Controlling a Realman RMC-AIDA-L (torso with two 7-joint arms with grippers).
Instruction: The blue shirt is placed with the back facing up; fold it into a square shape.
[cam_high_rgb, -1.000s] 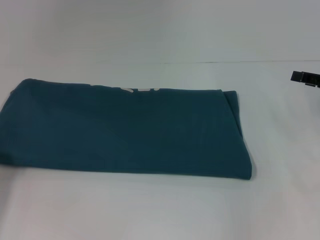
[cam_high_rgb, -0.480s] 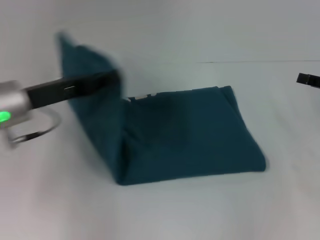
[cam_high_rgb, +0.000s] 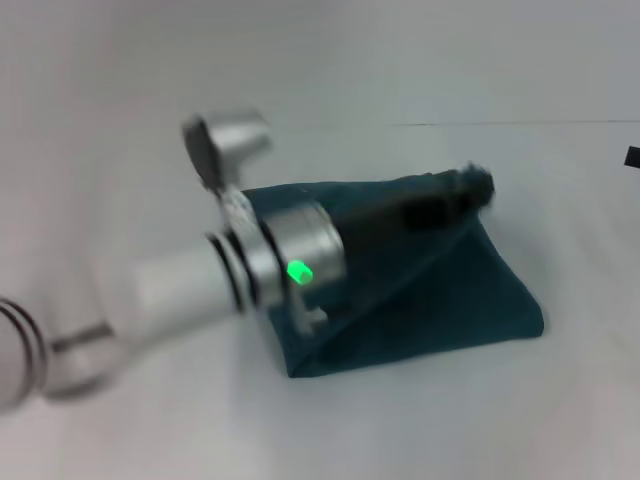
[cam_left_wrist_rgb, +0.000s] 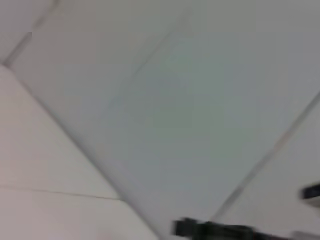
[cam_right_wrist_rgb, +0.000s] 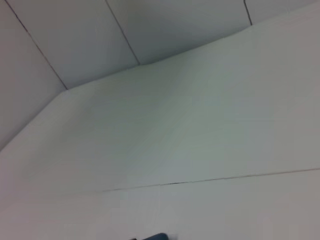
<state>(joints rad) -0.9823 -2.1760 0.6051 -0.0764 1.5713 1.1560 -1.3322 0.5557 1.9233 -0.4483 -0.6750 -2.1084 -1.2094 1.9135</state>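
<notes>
My left fingers (cam_high_rgb: 478, 184) grasp the blue shirt (cam_high_rgb: 450, 295), carrying its end across (final fold underway, unflattened); right fingers indeterminate.

No lettering, label, brand or number can be read anywhere — not in the head view, not in either wrist view. The blue shirt (cam_high_rgb: 470, 300), in the centre of the head frame, shows plain fabric only.

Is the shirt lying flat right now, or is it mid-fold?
Mid-fold: the left gripper carries one end of the blue shirt across, leaving a raised slanted flap.
</notes>
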